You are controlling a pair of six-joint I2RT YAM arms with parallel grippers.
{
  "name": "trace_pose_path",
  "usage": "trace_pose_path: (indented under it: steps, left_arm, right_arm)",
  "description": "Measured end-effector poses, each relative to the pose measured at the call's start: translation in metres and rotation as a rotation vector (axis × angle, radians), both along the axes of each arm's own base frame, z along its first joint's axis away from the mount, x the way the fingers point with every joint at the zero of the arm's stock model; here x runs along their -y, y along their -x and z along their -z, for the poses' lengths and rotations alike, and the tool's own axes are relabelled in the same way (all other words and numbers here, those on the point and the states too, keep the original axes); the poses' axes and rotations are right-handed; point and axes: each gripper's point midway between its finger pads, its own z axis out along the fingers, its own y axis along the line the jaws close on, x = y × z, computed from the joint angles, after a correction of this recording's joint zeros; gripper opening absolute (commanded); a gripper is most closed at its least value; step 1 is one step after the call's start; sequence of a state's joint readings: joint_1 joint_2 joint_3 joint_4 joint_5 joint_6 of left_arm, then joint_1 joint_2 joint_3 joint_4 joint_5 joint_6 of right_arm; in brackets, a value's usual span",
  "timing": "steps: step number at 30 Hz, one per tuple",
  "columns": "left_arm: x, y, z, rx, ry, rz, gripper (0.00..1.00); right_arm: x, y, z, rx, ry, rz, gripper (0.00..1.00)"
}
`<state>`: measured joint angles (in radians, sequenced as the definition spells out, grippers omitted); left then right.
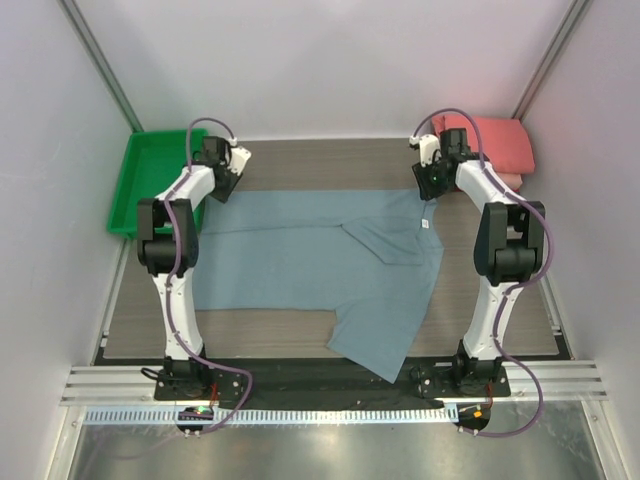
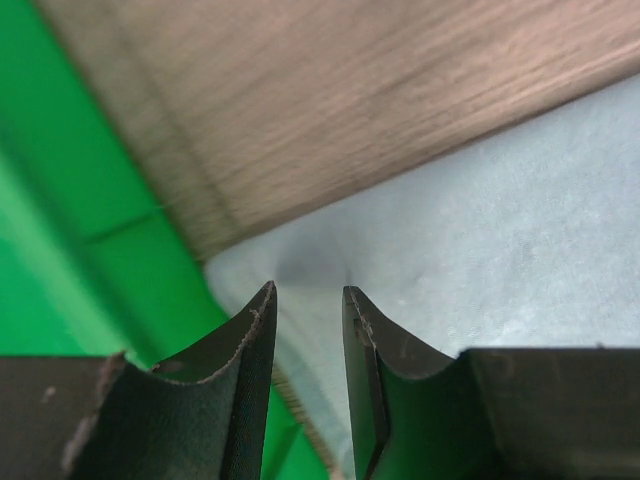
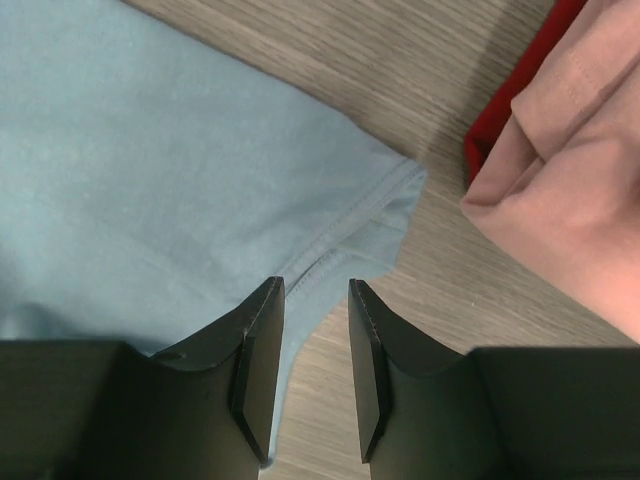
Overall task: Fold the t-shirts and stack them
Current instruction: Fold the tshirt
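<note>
A dusty blue-grey t-shirt lies spread on the wooden table, with one sleeve folded in and a small white label near its right edge. My left gripper hovers over the shirt's far left corner; its jaws stand open and hold nothing. My right gripper is over the far right corner, where the hem shows. This gripper is open too, with only cloth and table seen through the gap. Folded pink t-shirts lie stacked at the back right.
A green plastic tray stands at the back left, close beside my left fingers. In the right wrist view the pink fold lies over a red one, a short way from the blue corner. White walls close in both sides.
</note>
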<state>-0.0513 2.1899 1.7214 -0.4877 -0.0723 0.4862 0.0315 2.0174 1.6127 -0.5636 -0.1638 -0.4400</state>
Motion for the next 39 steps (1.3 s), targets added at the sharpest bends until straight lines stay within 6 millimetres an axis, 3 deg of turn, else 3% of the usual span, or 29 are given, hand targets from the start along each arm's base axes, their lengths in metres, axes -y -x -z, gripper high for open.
trace_pose_path:
  steps: [3, 9, 16, 19, 26, 34, 39]
  left_arm:
    - [0.001, 0.005, 0.013, -0.043, 0.007, -0.008, 0.34]
    - [0.001, 0.004, 0.013, -0.052, 0.011, -0.017, 0.33]
    - [0.0, 0.003, 0.018, -0.059, 0.008, -0.034, 0.34]
    - [-0.001, 0.002, 0.018, -0.056, 0.0, -0.039, 0.4]
    - [-0.005, -0.009, 0.015, -0.037, -0.022, -0.052, 0.46]
    - [-0.008, -0.011, 0.015, -0.032, -0.037, -0.06, 0.45]
    - [-0.005, -0.013, 0.008, -0.016, -0.035, -0.063, 0.48]
  right_arm:
    - [-0.003, -0.006, 0.002, 0.0, -0.007, 0.001, 0.38]
    - [-0.007, -0.016, 0.008, 0.001, -0.005, 0.001, 0.36]
    - [0.002, -0.03, 0.041, -0.038, 0.043, 0.031, 0.35]
    - [0.006, -0.037, 0.048, -0.041, 0.057, 0.042, 0.35]
    - [0.014, -0.057, 0.039, 0.009, 0.082, 0.06, 0.35]
    - [0.017, -0.058, 0.049, -0.004, 0.098, 0.065, 0.35]
    - [0.016, -0.061, 0.027, 0.035, 0.091, 0.062, 0.37]
